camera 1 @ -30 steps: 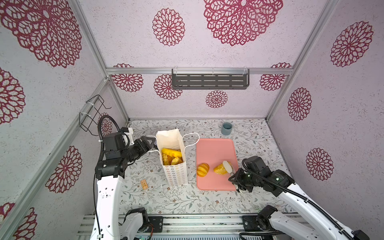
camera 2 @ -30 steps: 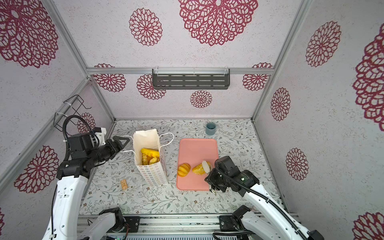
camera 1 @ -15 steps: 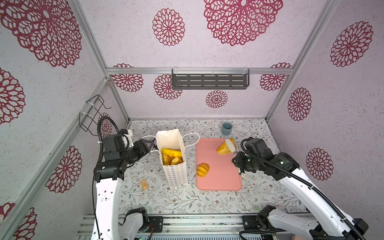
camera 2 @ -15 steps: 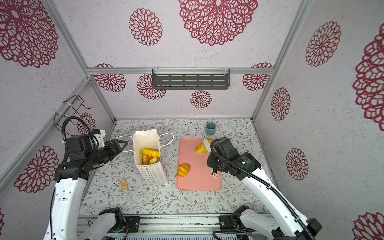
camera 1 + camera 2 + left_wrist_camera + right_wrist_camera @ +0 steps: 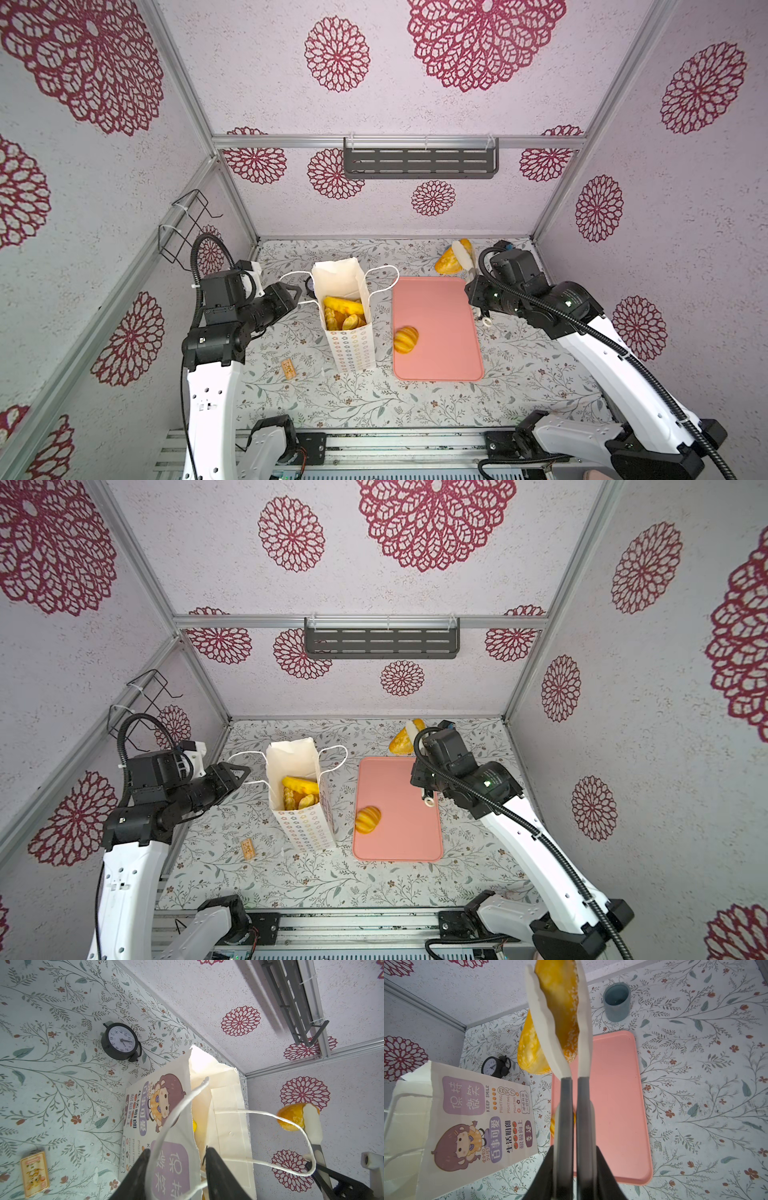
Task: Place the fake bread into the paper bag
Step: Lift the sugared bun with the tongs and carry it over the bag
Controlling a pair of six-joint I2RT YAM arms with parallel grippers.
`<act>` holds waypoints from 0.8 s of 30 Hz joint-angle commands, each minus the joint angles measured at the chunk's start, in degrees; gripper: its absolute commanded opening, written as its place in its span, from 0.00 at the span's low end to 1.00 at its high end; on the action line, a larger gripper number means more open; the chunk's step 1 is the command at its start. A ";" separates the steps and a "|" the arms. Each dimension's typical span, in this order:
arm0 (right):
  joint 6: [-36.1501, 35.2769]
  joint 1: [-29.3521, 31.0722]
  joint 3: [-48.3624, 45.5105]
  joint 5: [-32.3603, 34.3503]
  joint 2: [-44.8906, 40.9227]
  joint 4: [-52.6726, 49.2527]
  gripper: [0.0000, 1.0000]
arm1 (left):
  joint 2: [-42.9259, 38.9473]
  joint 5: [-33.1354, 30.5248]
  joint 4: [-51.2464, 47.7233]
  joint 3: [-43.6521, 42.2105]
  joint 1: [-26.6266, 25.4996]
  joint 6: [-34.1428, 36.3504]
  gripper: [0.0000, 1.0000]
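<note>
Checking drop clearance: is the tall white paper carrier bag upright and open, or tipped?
Upright and open: the white paper carrier bag stands on its base in both top views, mouth wide, golden toy pastries visible inside.

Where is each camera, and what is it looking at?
Both top views: high above the robot, looking down at table, bag and tray; left arm, right arm show.
Left wrist: on the left arm, facing bag and clock; left claw shows.
Right wrist: on the right arm, looking along tongs gripping bread; right claw shows.
Both wrist views share bag, clock, that bread.
</note>
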 commanded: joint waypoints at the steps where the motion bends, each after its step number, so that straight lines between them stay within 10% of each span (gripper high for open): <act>1: -3.27 -0.31 5.43 2.23 -0.01 2.65 0.17 | -0.99 -0.35 -1.04 1.93 0.46 1.09 0.42; 24: -13.77 11.87 17.72 -14.93 8.11 13.98 0.15 | -1.71 -1.36 -2.20 2.40 0.46 0.62 0.03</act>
